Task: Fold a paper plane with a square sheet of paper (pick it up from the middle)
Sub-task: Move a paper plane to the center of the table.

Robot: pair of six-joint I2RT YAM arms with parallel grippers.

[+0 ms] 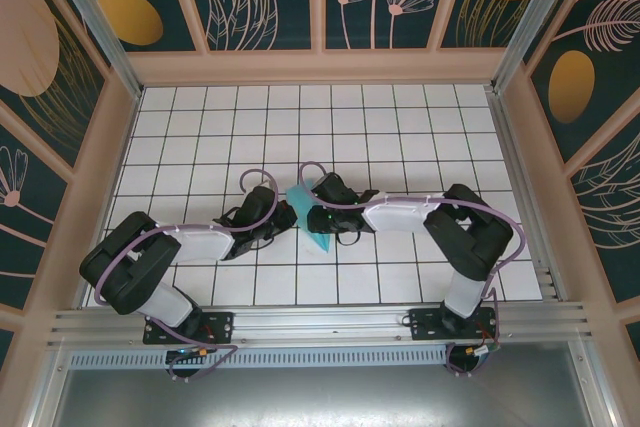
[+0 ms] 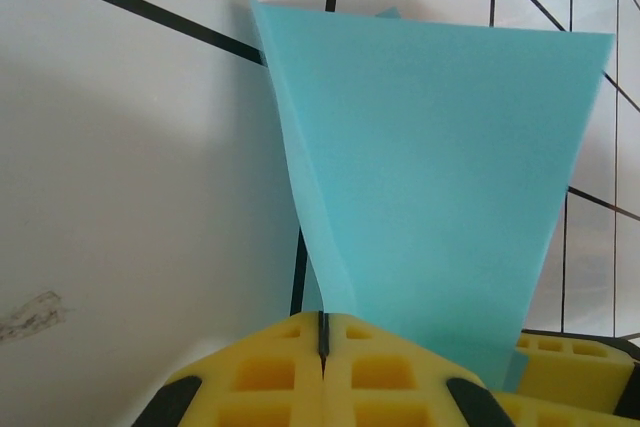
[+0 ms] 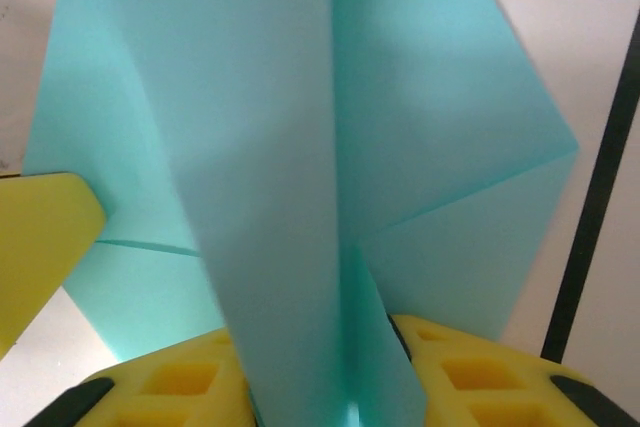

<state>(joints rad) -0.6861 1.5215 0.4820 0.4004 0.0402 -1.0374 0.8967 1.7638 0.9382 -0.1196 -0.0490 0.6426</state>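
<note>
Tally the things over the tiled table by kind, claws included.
Turquoise paper plane: 1
Claws: 2 (left claw, right claw)
Total: 3

turquoise paper plane [image 1: 310,215], yellow fingers [image 2: 300,349], white black-lined table [image 1: 400,127].

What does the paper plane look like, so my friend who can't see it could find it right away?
Look at the white tiled table, near its middle, where the left arm and the right arm meet. Right between them is the paper plane. It is the only bright turquoise-blue thing there, a small folded paper with a pointed end.
</note>
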